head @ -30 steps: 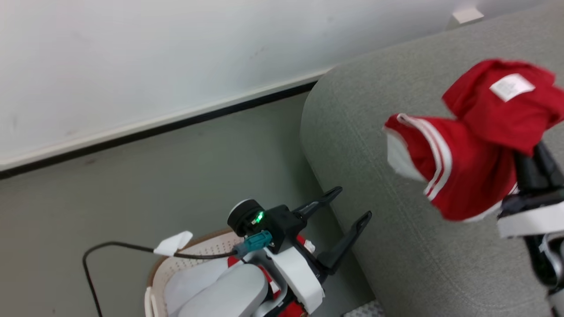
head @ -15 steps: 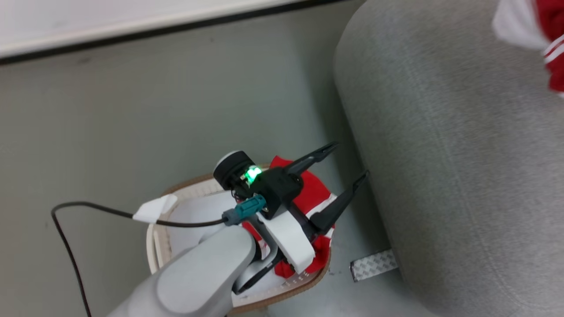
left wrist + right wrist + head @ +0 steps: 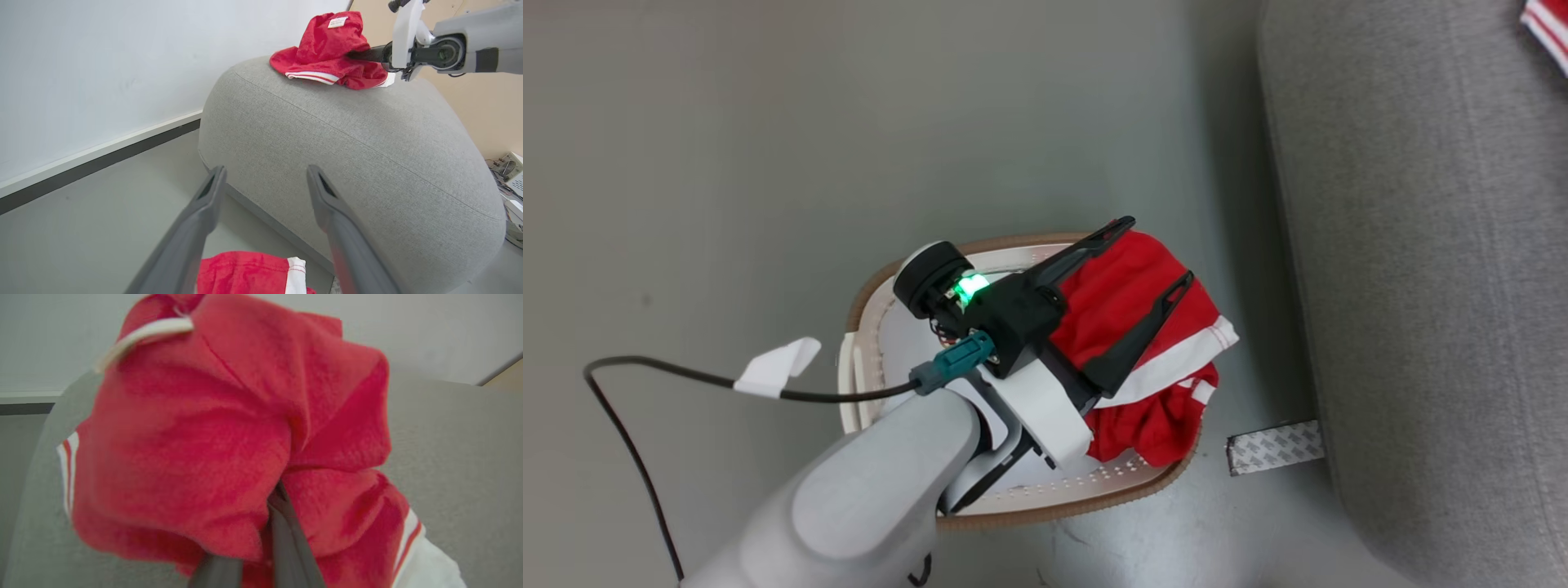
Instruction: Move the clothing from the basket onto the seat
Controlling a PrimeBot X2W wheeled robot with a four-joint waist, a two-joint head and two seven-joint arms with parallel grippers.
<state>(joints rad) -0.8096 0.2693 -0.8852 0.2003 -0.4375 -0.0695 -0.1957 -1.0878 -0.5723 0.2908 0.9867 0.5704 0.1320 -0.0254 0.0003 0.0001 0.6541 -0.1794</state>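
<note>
Grey seat (image 3: 1421, 286) just beside basket (image 3: 1054, 494)

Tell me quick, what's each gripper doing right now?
Left gripper: open, holding nothing, over the basket.
Right gripper: shut on the red garment, at the seat.

My left gripper (image 3: 1158, 249) is hanging over the garment (image 3: 1152, 425) that is lying in the basket (image 3: 870, 282), which is sitting on the floor (image 3: 768, 163) just left of the seat (image 3: 1421, 245), while my right gripper (image 3: 273, 514) is pinching a second garment (image 3: 327, 53) that is resting on the seat's top.
</note>
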